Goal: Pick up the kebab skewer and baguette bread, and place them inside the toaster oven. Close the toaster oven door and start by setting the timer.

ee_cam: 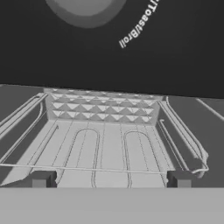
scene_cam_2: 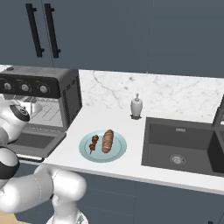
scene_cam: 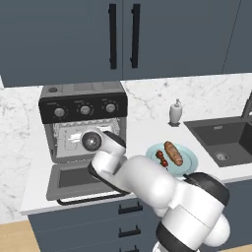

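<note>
The toaster oven (scene_cam: 83, 106) (scene_cam_2: 43, 87) stands at the counter's left with the toaster oven door (scene_cam: 74, 179) (scene_cam_2: 30, 142) dropped flat. My gripper (ee_cam: 111, 179) is open and empty at the oven's mouth, just under the black control panel, looking in at the bare wire rack (ee_cam: 109, 148). A knob (ee_cam: 85, 8) shows overhead. To the right of the oven, the kebab skewer (scene_cam: 161, 158) (scene_cam_2: 93, 143) and the baguette bread (scene_cam: 173, 153) (scene_cam_2: 107, 141) lie side by side on a pale blue plate (scene_cam: 189, 156) (scene_cam_2: 118, 149).
A white soap dispenser (scene_cam: 175, 112) (scene_cam_2: 136, 106) stands by the marble backsplash. A dark sink (scene_cam: 224, 140) (scene_cam_2: 183, 148) with a faucet (scene_cam_2: 218, 111) lies at the right. Dark upper cabinets hang above. My arm's elbow overhangs the counter's front edge beside the plate.
</note>
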{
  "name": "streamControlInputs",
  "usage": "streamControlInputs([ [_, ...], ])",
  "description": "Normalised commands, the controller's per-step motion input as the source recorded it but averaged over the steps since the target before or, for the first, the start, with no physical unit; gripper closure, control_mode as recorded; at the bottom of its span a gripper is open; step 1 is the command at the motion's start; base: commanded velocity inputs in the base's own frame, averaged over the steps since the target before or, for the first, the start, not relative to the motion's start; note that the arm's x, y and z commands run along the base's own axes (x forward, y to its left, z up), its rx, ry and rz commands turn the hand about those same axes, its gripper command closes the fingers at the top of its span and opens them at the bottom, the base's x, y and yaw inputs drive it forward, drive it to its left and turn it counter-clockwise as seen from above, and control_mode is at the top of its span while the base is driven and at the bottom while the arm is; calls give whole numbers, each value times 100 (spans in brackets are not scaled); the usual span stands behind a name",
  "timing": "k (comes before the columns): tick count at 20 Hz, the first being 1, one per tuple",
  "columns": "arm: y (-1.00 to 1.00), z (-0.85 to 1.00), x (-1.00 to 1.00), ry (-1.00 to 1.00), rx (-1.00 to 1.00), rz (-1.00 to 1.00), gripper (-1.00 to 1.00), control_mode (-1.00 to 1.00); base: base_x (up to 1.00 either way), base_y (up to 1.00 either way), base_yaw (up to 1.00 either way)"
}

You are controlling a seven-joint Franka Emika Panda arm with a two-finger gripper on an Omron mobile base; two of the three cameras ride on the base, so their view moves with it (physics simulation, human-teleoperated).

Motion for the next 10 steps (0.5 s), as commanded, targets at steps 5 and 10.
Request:
streamControlInputs([
  [5, 22, -27, 7, 0, 4, 0, -100, -100, 0, 0, 0],
  [10, 18, -9, 18, 0, 4, 0, -100, -100, 0, 0, 0],
])
